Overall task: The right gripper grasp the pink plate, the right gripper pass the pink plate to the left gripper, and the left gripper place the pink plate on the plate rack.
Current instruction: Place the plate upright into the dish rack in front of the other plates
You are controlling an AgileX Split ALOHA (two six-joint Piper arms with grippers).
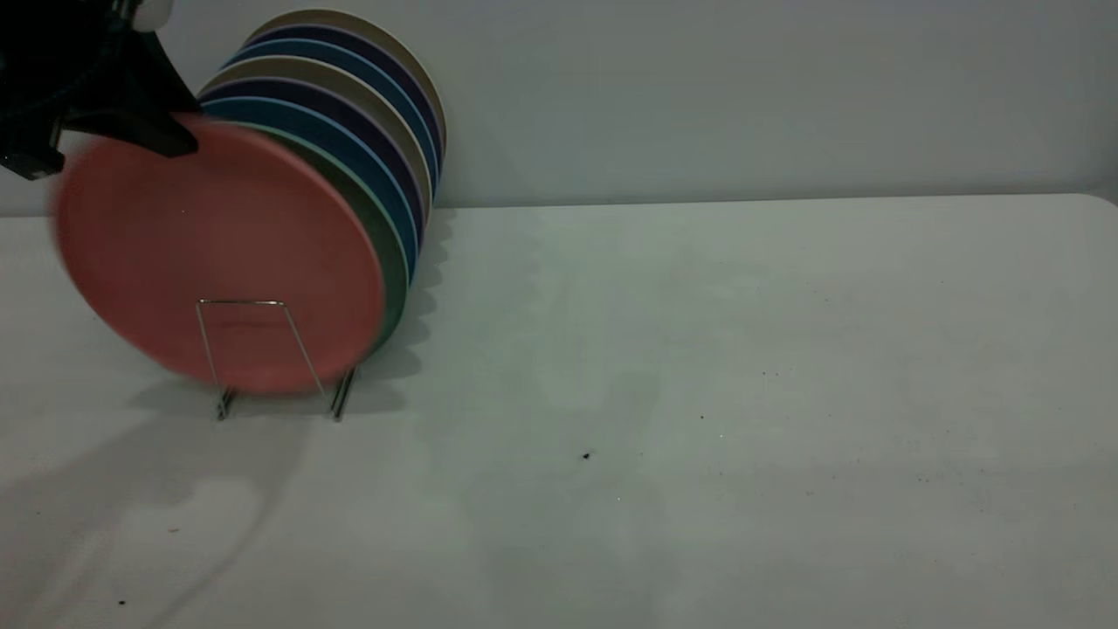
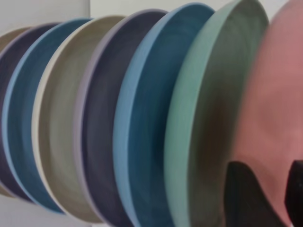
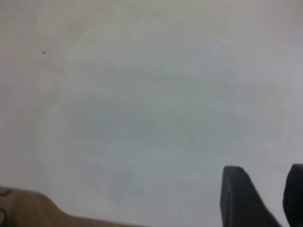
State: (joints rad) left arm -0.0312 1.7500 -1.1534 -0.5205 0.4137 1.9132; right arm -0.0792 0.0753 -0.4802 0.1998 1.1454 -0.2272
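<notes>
One round salmon pink plate, seemingly blurred, rim being released by left gripper, upright at plate rack.

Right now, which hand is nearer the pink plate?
Left. The left hand is letting go of the pink plate at its top rim, by the plate rack. The right hand is over bare table, no plate in its view.

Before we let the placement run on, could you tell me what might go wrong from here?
1. The left claw is letting go of the pink plate at its upper rim, so it may swing or slip on release.
2. The plate rack is nearly full; the pink plate could knock the teal-green plate behind it and disturb the row.
3. Only the front wire loop stands before it, so it might tip forward onto the table.
</notes>
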